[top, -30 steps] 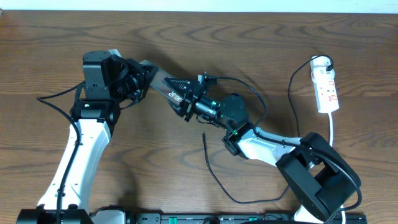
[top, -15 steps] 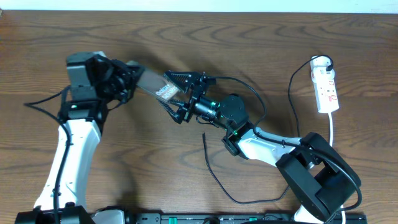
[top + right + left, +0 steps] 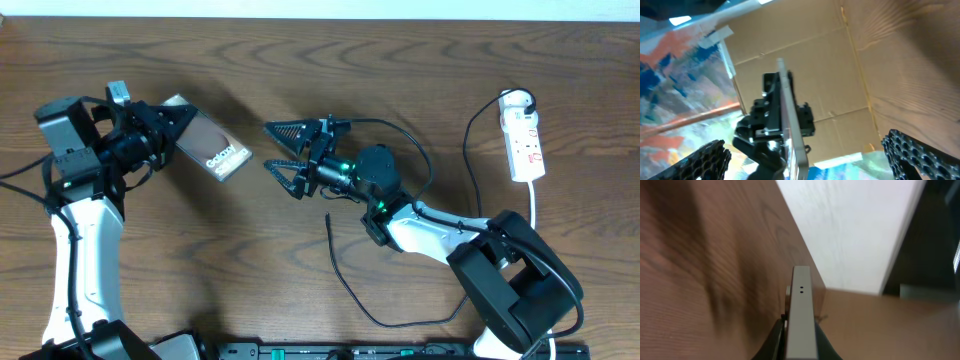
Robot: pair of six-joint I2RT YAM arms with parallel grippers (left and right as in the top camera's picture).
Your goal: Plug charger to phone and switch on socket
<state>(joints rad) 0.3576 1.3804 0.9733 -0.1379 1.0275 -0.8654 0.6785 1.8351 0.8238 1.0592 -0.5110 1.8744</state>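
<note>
My left gripper (image 3: 172, 133) is shut on the phone (image 3: 216, 152), a brownish slab with white "Galaxy" text, held at the left of the table. In the left wrist view the phone's grey edge (image 3: 801, 311) stands between my fingers (image 3: 771, 342). My right gripper (image 3: 283, 150) is open and empty, a little to the right of the phone. In the right wrist view its gripper (image 3: 807, 152) is spread wide and the phone (image 3: 789, 120) shows edge-on beyond it. The charger cable (image 3: 334, 262) lies loose on the table, its tip (image 3: 328, 216) below the right gripper. The white socket (image 3: 526, 138) lies at the far right.
The socket's white cord (image 3: 536, 205) runs down toward the right arm's base (image 3: 510, 290). A thin black lead (image 3: 468, 150) runs from the socket's round end toward the right arm. The left arm (image 3: 85, 250) stretches along the left side.
My left arm has swung left, carrying the phone away from the right gripper. The right gripper's fingers, close around the phone's end before, now stand open and apart from it.
</note>
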